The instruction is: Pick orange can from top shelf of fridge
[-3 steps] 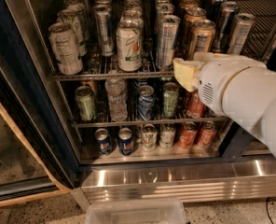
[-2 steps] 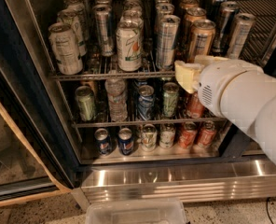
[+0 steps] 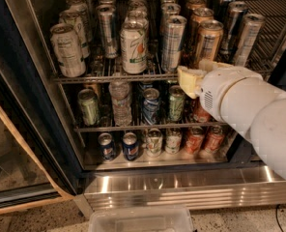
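Gripper (image 3: 187, 81) still hovers just below orange can (image 3: 208, 41).

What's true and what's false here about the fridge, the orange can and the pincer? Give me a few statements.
1. The pincer is in front of the top shelf, at its front rail, right of centre. True.
2. The orange can is lifted out of the fridge. False: it stands upright on the top shelf.
3. Two blue cans stand at the left of the lowest row. True.
4. The clear bottle stands on the top shelf. False: it is on the middle rack.
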You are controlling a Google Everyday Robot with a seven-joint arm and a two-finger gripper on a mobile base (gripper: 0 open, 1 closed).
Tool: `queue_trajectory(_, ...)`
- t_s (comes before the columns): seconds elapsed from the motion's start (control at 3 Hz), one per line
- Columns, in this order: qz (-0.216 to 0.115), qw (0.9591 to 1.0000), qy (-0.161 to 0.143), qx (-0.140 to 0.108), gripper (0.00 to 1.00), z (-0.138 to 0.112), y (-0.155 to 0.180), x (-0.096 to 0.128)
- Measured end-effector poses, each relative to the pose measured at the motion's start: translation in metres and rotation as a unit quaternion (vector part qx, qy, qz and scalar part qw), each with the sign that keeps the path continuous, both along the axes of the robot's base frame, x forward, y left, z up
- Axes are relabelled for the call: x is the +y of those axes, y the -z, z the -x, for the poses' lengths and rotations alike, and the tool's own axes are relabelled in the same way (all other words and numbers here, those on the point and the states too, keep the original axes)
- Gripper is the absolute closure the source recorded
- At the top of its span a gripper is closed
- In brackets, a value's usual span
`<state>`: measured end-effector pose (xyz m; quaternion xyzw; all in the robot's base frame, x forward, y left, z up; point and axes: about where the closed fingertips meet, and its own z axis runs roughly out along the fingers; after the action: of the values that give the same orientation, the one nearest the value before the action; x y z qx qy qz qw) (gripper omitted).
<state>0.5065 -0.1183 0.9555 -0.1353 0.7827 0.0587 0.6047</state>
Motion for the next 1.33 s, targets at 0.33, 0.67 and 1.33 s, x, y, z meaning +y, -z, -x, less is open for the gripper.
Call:
queue_trajectory(0.33,0.000,1.0000,0.000,0.000,0.43,0.000,0.000,0.000)
queue_trajectory(0.67,0.000,1.0000,0.000,0.000,0.40,0.000,0.000,0.000)
queue_trajectory(1.33,-0.013,0.9995,0.017,-0.023,0.40,-0.011,-0.008,-0.003)
